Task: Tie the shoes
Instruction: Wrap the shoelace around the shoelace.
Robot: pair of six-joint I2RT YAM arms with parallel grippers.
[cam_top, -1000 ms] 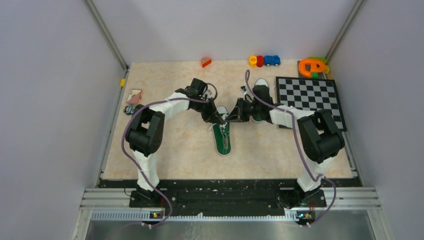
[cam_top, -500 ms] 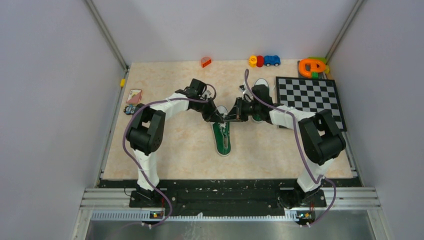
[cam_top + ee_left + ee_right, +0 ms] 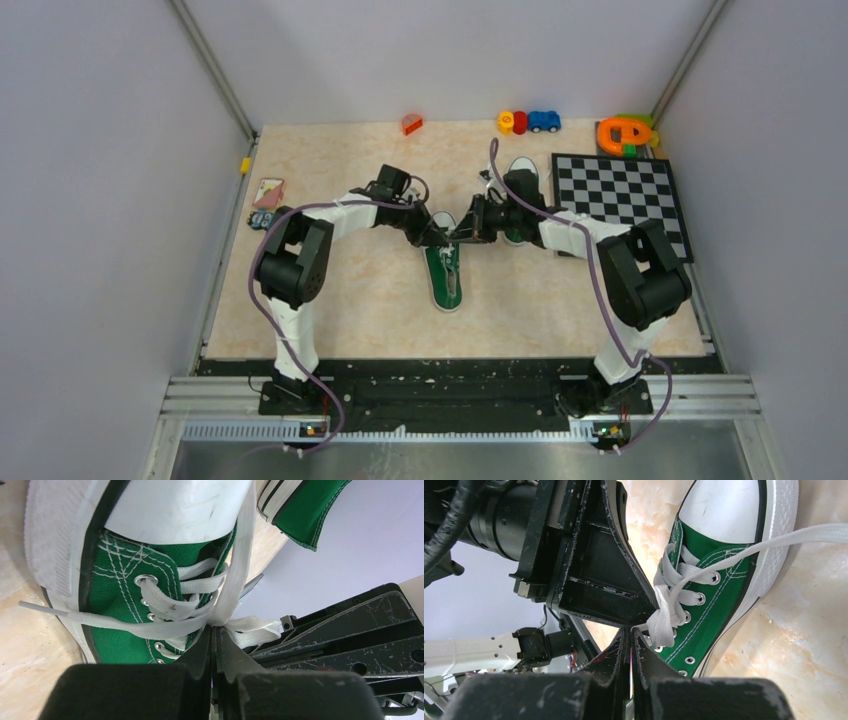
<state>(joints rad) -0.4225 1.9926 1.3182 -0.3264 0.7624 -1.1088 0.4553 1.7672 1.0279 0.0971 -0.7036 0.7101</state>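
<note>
A green sneaker point(image 3: 445, 270) with white sole and toe cap lies mid-table, toe toward the back. Both grippers meet over its lacing. My left gripper point(image 3: 437, 238) is shut on the white lace point(image 3: 220, 607) where the strands cross; the shoe fills the left wrist view point(image 3: 125, 595). My right gripper point(image 3: 459, 236) is shut on a folded bunch of the same lace point(image 3: 663, 622), beside the eyelets of the shoe point(image 3: 714, 587). One lace end trails off over the sole point(image 3: 814, 532). The second sneaker point(image 3: 520, 190) lies behind my right arm, partly hidden.
A checkerboard point(image 3: 622, 196) lies at the right. Toy cars point(image 3: 528, 122) and an orange toy point(image 3: 624, 134) sit along the back edge, a small orange piece point(image 3: 411, 124) at back centre. A card and small objects point(image 3: 267, 198) lie at the left edge.
Both grippers have stayed nearly in place over the shoe's lacing; the left wrist has turned slightly. The shoe has not moved.
</note>
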